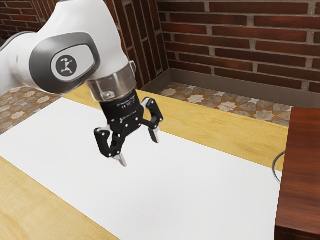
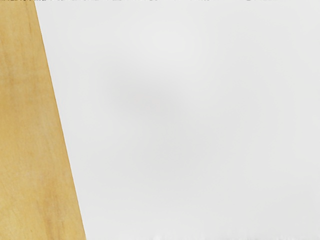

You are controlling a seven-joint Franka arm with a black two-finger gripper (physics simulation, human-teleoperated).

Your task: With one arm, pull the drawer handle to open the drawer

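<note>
Closest to the exterior camera looms the white arm point(image 1: 65, 55). That view carries the drawer handle point(image 1: 274, 169), a thin grey loop on the dark wooden cabinet point(image 1: 300, 170) at the exterior view's right edge; the wrist view gives the white mat point(image 2: 200, 125) and a strip of bench point(image 2: 30, 140) instead. The handle lies well apart from the jaws, toward the exterior view's right. The jaws hang wide open above the mat, gripping nothing and apparently touching nothing.

The reddish-brown wooden cabinet point(image 1: 300, 175) runs off the exterior view's right and lower edges. Only an arc of its thin grey metal handle point(image 1: 274, 167) shows (the cabinet's side hides the rest).
</note>
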